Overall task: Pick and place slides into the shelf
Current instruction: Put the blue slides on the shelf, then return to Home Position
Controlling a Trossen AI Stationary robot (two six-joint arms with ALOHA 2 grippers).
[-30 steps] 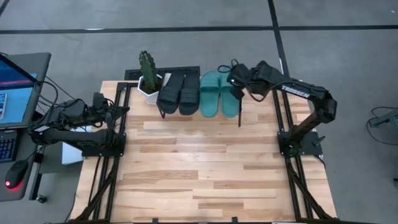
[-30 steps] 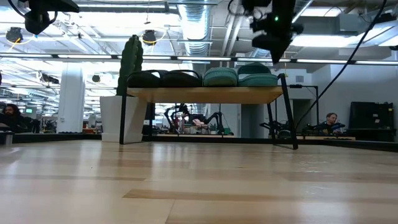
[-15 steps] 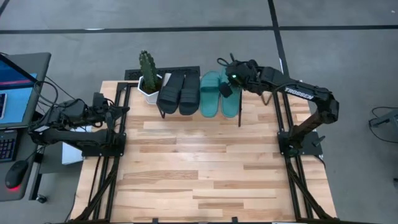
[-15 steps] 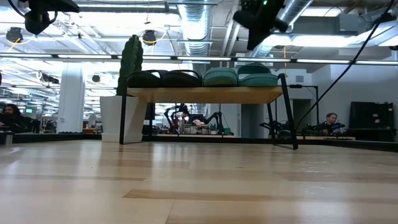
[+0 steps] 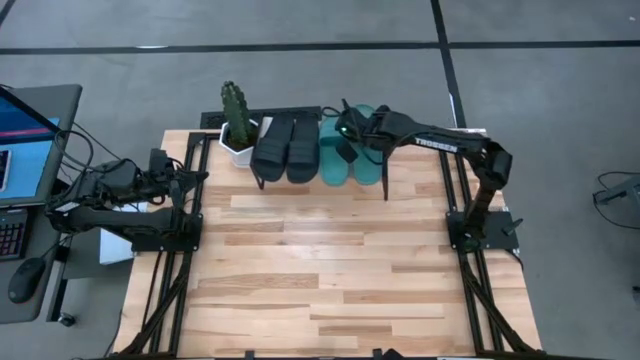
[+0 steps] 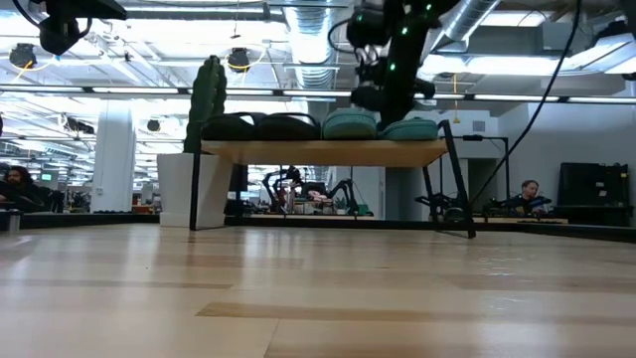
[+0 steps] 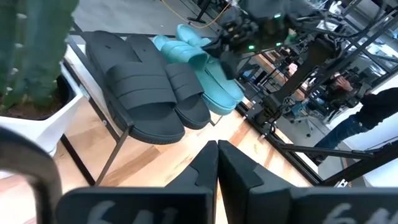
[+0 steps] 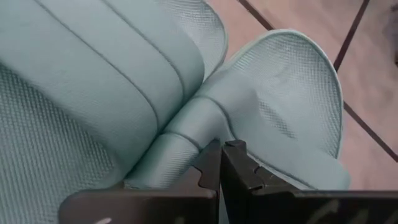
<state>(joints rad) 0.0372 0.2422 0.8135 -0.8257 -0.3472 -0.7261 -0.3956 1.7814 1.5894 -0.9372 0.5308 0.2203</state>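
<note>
The shelf (image 6: 328, 151) stands at the table's far edge. On its board lie two black slides (image 5: 288, 148) and, to their right, two teal slides (image 5: 352, 158), side by side. My right gripper (image 5: 344, 140) is shut, slants down from the right over the teal pair, and shows just above them in the low view (image 6: 381, 97). In its wrist view the shut fingertips (image 8: 219, 149) stand at a teal strap's end. My left gripper (image 5: 200, 177) is shut and waits above the table's left edge, holding nothing. My right gripper's shut fingertips stand at one teal slide's strap, where the strap joins the sole (image 8: 180, 140), coming slantwise from above and the right. I cannot tell whether they touch it. The slide lies on the shelf board.
A cactus (image 5: 236, 105) in a white pot stands at the shelf's left end. A screen and keyboard (image 5: 20, 150) sit off the table's left side. The wood tabletop (image 5: 320, 270) lies between the two arm bases.
My right gripper has gone toward the table's left edge and down, from beside the shelf's right end to just over the teal slides, and has tipped more steeply downward. It has stayed shut.
</note>
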